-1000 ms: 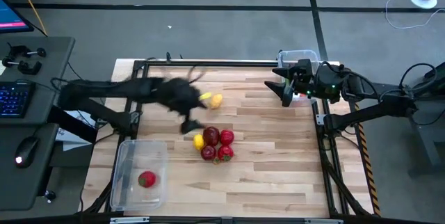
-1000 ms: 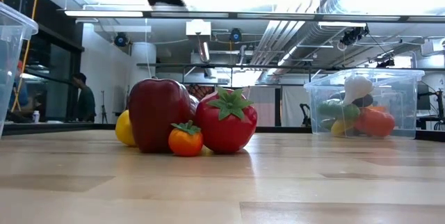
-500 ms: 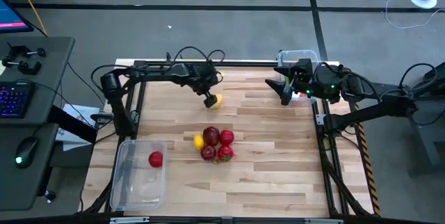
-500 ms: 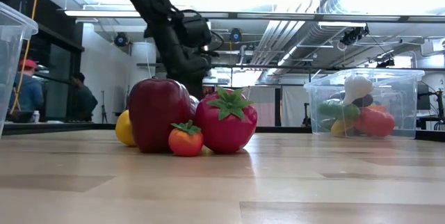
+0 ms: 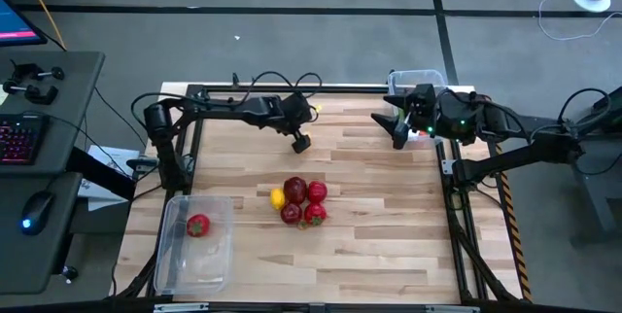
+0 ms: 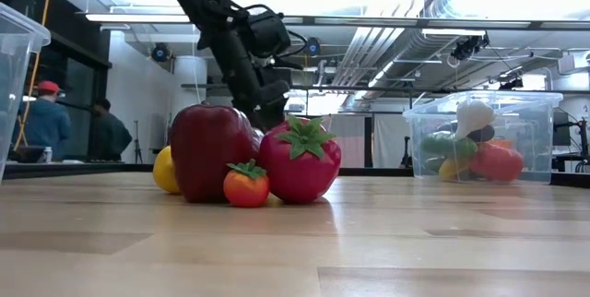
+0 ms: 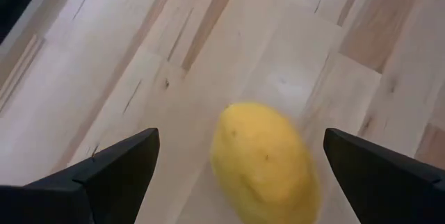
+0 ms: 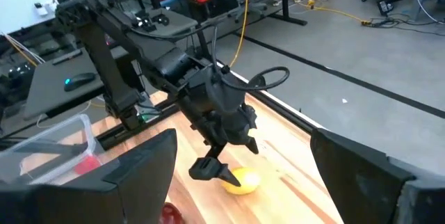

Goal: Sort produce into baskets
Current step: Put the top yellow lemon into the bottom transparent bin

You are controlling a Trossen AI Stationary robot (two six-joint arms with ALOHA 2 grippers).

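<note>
A yellow lemon lies on the table by its underside, toward the far edge. My left gripper is lowered over it, open, with one finger on each side and a gap on both. In the high view this gripper covers the lemon. A cluster of produce sits mid-table: a dark red apple, round red fruit and a second lemon. The left basket holds one red fruit. My right gripper hovers open at the far right, above the table.
The right basket, at the far right corner, holds several pieces of produce. The cluster includes a small orange fruit in front of the apple. Black frame rails border the table. People stand in the room behind.
My left gripper has swung toward the table's far edge and right, and come down over the lemon, staying open. The red fruit in the left basket has shifted from the basket's middle toward its far end. My right arm has kept still.
</note>
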